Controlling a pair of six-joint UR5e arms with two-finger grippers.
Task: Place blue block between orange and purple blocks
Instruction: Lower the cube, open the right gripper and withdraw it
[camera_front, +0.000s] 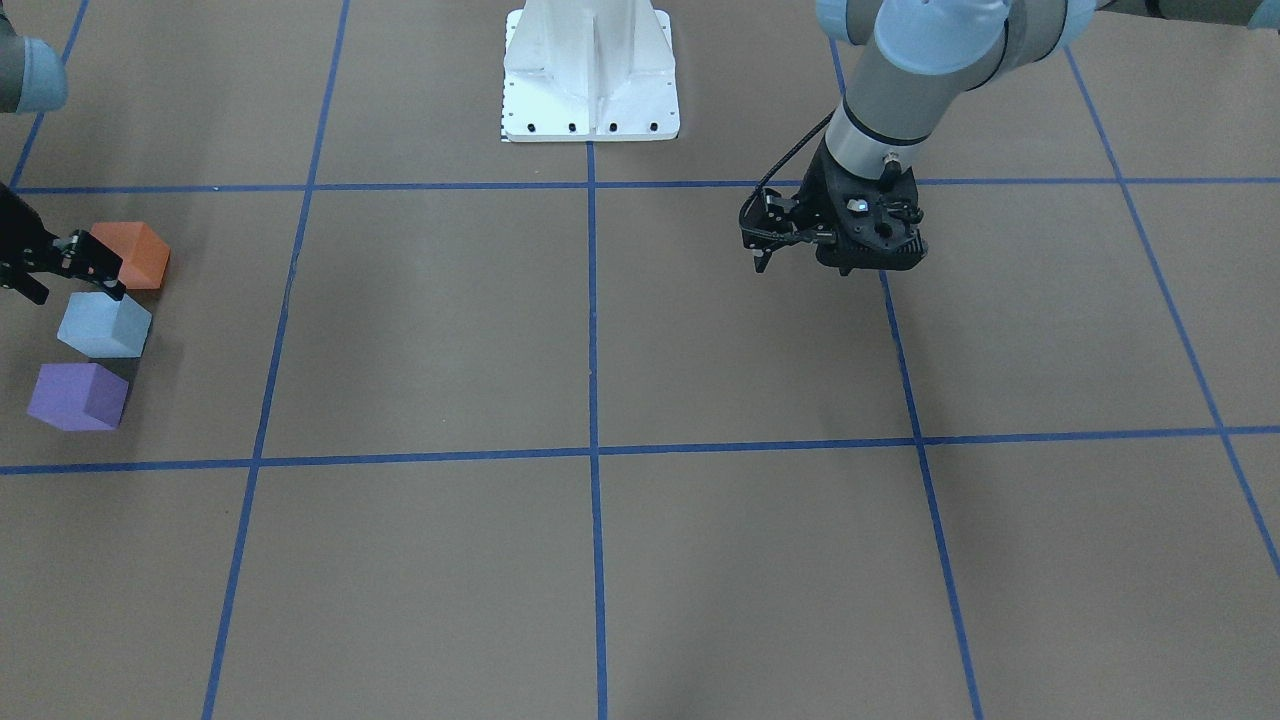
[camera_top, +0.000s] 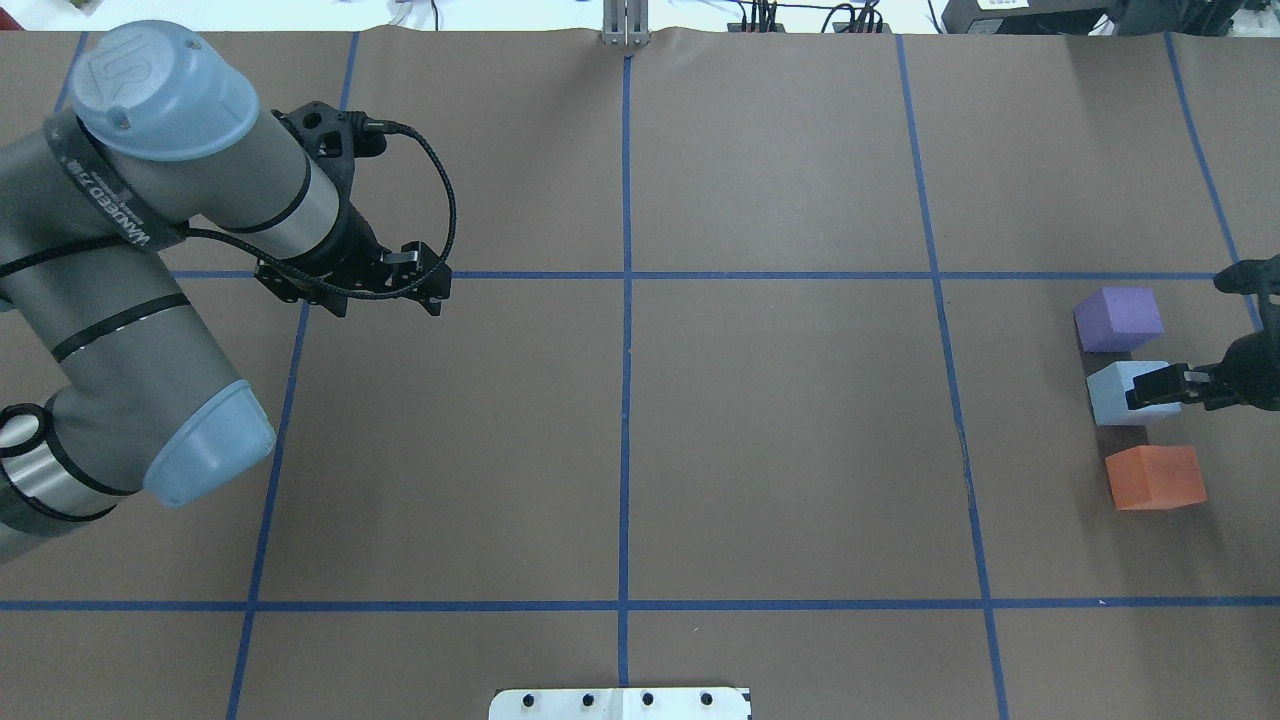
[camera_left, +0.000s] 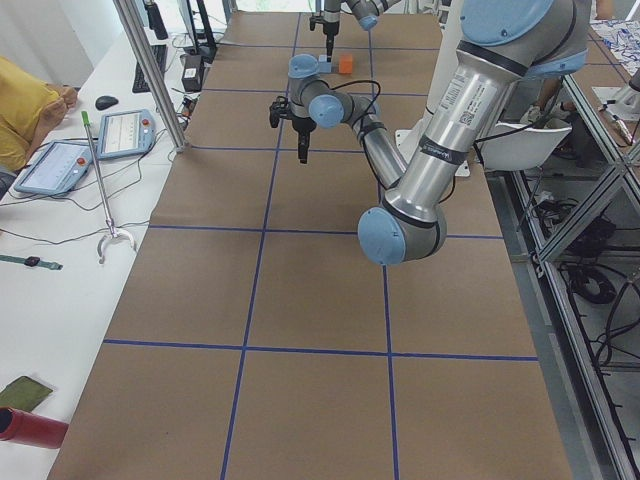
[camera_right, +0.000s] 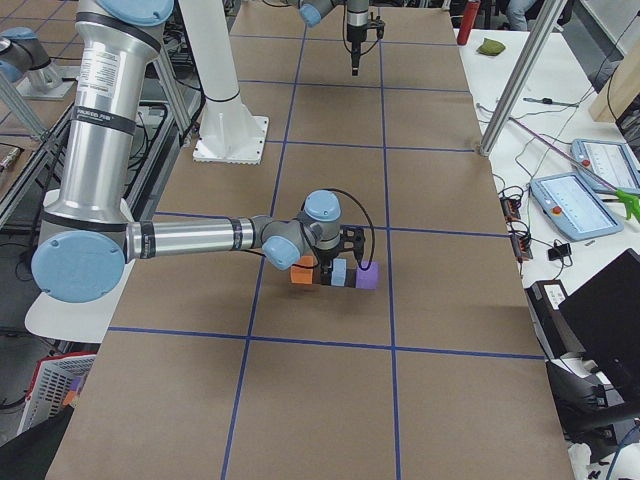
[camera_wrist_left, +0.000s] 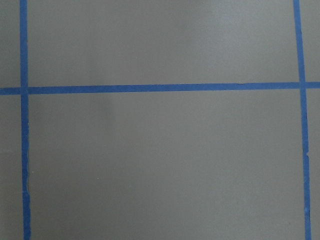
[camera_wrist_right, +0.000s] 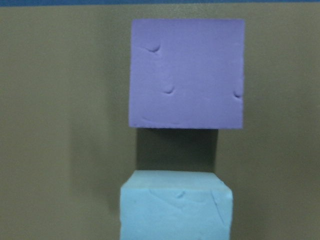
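Blue block (camera_front: 100, 325) resting on the brown surface (camera_front: 450, 330) in a row, between the orange block (camera_front: 140, 255) and the purple block (camera_front: 75, 395), with a narrow gap to each. The right pincer (camera_front: 78, 295) hovers just above it, jaws seemingly apart and holding nothing. The left pincer (camera_front: 762, 262) hangs well apart over bare surface, and its jaws are wide open. Dimpled, matte faces suggest foam, so the block is probably light, slightly compressible and not slippery. The best hold is judged to be on the two free side faces, at mid-height, with gentle pressure.
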